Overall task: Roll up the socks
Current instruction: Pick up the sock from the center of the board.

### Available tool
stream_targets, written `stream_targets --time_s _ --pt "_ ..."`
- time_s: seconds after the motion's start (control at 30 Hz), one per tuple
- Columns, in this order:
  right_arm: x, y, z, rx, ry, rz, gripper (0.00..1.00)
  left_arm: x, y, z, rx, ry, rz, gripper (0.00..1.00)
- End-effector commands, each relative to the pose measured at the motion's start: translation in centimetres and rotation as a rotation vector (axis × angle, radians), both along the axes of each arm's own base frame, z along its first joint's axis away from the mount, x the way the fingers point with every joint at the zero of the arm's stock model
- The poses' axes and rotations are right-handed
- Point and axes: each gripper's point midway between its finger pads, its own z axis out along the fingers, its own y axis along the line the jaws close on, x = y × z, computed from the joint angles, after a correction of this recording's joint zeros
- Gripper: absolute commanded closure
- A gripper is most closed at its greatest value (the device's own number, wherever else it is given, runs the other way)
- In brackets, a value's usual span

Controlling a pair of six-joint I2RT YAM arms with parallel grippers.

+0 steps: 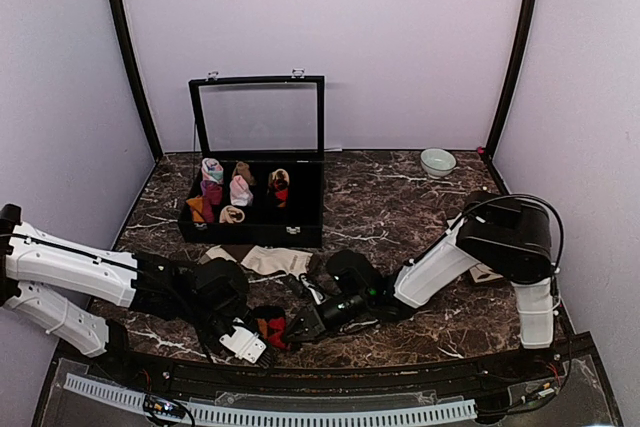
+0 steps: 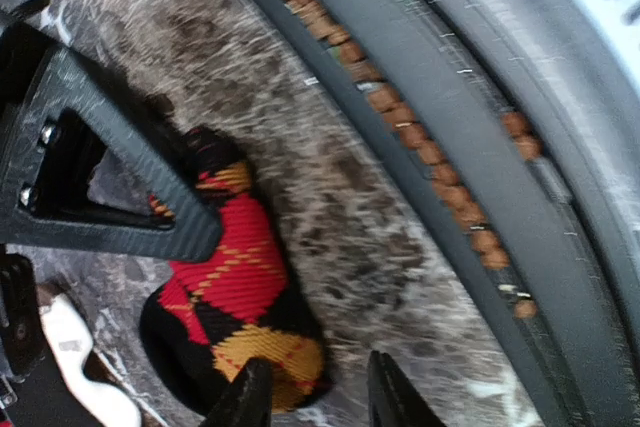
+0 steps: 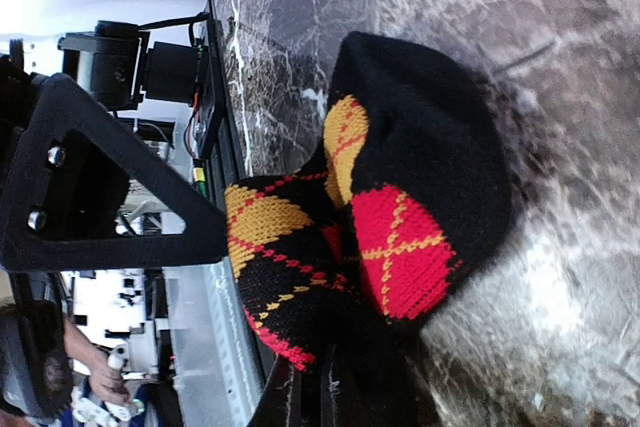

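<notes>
The black socks with red and orange argyle diamonds (image 1: pixel 270 326) lie bunched near the table's front edge. In the left wrist view these argyle socks (image 2: pixel 235 277) rest on the marble. My left gripper (image 2: pixel 320 399) hangs over their end with its jaws apart. One fingertip (image 2: pixel 248 399) overlaps the orange diamond, and marble shows in the gap. My left gripper (image 1: pixel 254 346) is just left of the bundle. My right gripper (image 1: pixel 298 329) comes in from the right. In the right wrist view it (image 3: pixel 315 402) is shut on the black fabric of the argyle socks (image 3: pixel 400 207). The cream socks (image 1: pixel 272 261) lie flat behind.
A black box (image 1: pixel 300 212) with its glass lid raised stands at the back and holds several rolled sock bundles (image 1: pixel 240 190). A small bowl (image 1: pixel 437 161) sits at the back right. The table's front rail (image 2: pixel 450 117) runs close beside the socks.
</notes>
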Motion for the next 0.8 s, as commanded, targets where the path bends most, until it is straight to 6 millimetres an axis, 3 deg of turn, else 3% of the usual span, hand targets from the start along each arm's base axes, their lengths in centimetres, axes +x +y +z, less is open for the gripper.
stream_targets --time_s 0.0,0.3,0.43,0.57,0.63,0.7,0.77 --pt "-2.8 -6.6 -8.7 -0.369 0.245 -0.063 1.00 3.3 -3.3 1.8 -0.084 -0.158 0.037 0.64" --pt "-0.4 -4.4 -6.2 -0.218 0.280 -0.131 1.00 2.6 -4.5 1.4 -0.022 -0.121 0.110 0.46" --pt "1.2 -3.2 -3.9 -0.113 0.297 -0.173 1.00 2.8 -4.4 0.3 0.043 -0.087 0.184 0.41" --pt "2.5 -1.7 -1.2 -0.028 0.286 -0.181 1.00 3.7 -4.5 1.2 0.000 -0.157 0.192 0.41" --pt "3.1 -1.4 -0.2 -0.003 0.275 -0.188 1.00 4.1 -4.3 1.7 -0.023 -0.195 0.185 0.45" --pt "3.4 -1.3 0.5 0.021 0.279 -0.198 1.00 4.5 -3.6 1.8 -0.027 -0.237 0.176 0.61" --pt "3.6 -1.1 1.2 0.051 0.290 -0.211 1.00 5.0 -3.4 1.9 -0.038 -0.284 0.175 0.70"
